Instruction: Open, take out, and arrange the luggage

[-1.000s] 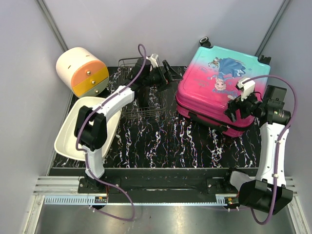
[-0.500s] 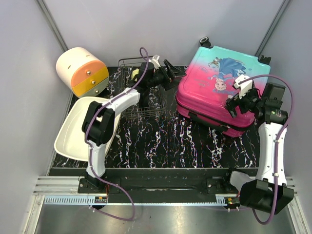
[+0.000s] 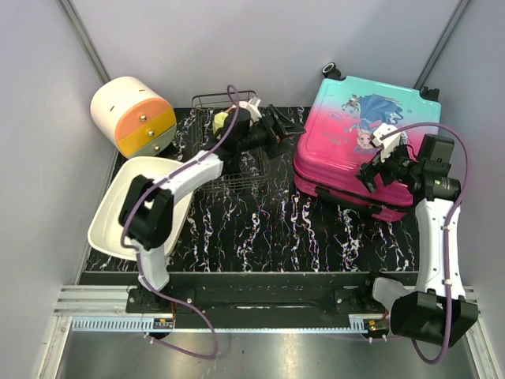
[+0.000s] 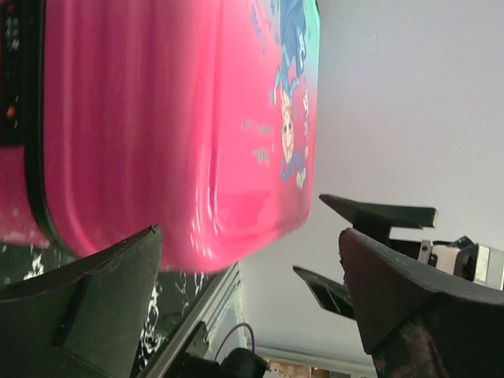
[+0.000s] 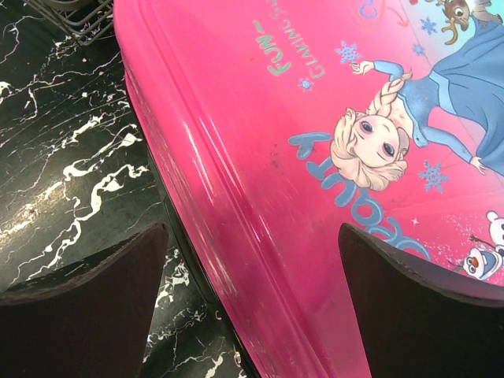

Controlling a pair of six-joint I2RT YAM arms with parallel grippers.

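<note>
The luggage (image 3: 347, 130), pink fading to teal with a cartoon girl on the lid, lies flat and zipped at the table's back right. My left gripper (image 3: 293, 129) is open beside its left edge, with nothing between the fingers. In the left wrist view the pink shell (image 4: 157, 118) fills the upper left, beyond the gripper (image 4: 252, 268). My right gripper (image 3: 369, 172) hovers open over the lid's near right part. In the right wrist view the gripper (image 5: 252, 283) spans the lid's pink edge (image 5: 260, 205), holding nothing.
A wire basket (image 3: 233, 170) stands left of the luggage under the left arm. A white tray (image 3: 118, 213) lies at the left front. A white-and-orange round drawer box (image 3: 132, 116) sits at the back left. Grey walls enclose the table.
The left gripper moved slightly right and toward the front beside the luggage's left edge. The luggage shifted slightly to the right. The right gripper moved a little up over the lid.
</note>
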